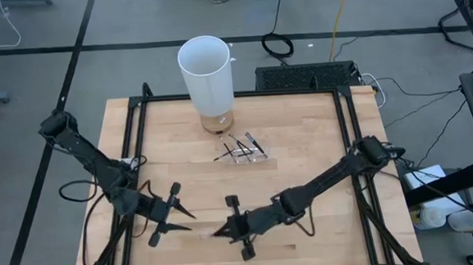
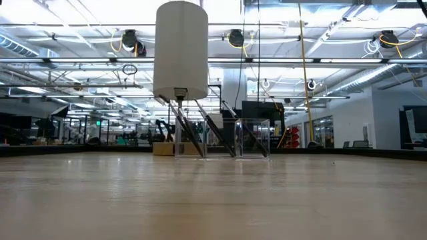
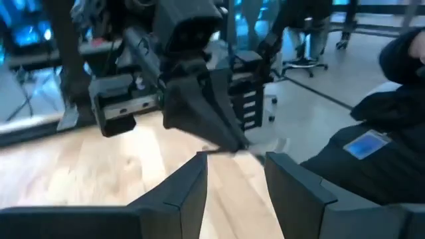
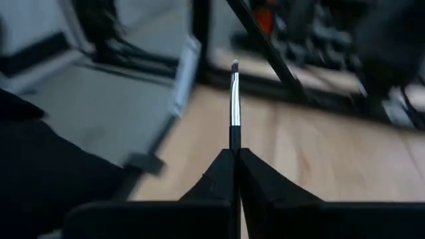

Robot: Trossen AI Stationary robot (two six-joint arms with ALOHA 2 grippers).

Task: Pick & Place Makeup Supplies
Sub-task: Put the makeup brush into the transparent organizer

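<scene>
My right gripper [image 1: 223,230] is near the table's near edge, shut on one thin makeup brush [image 4: 234,106] with a dark handle, silver ferrule and pale tip. The brush points left toward my left gripper [image 1: 191,221], which is open a short way off. In the left wrist view, my left gripper [image 3: 236,166] faces the right gripper [image 3: 229,139] and the brush [image 3: 219,152]. Several more dark sticks [image 1: 241,147] lean in a small clear tray [image 1: 253,156] at mid-table. They also show in the low view [image 2: 200,137]. Neither gripper shows in the low view. My right gripper pinches the brush by its dark handle [image 4: 234,136], just behind the silver ferrule, between the two fingertips. The fingers come level from the table's right and lie along the brush. Its ferrule and tip stick out straight ahead of them, over the wood.
A tall white cylinder [image 1: 206,73] stands at the table's far side, just behind the clear tray [image 2: 250,140], and it looms in the low view [image 2: 180,50]. Black frame rails [image 1: 129,131] run along the table's left and right edges. Bare wood [image 1: 304,161] lies between tray and grippers.
</scene>
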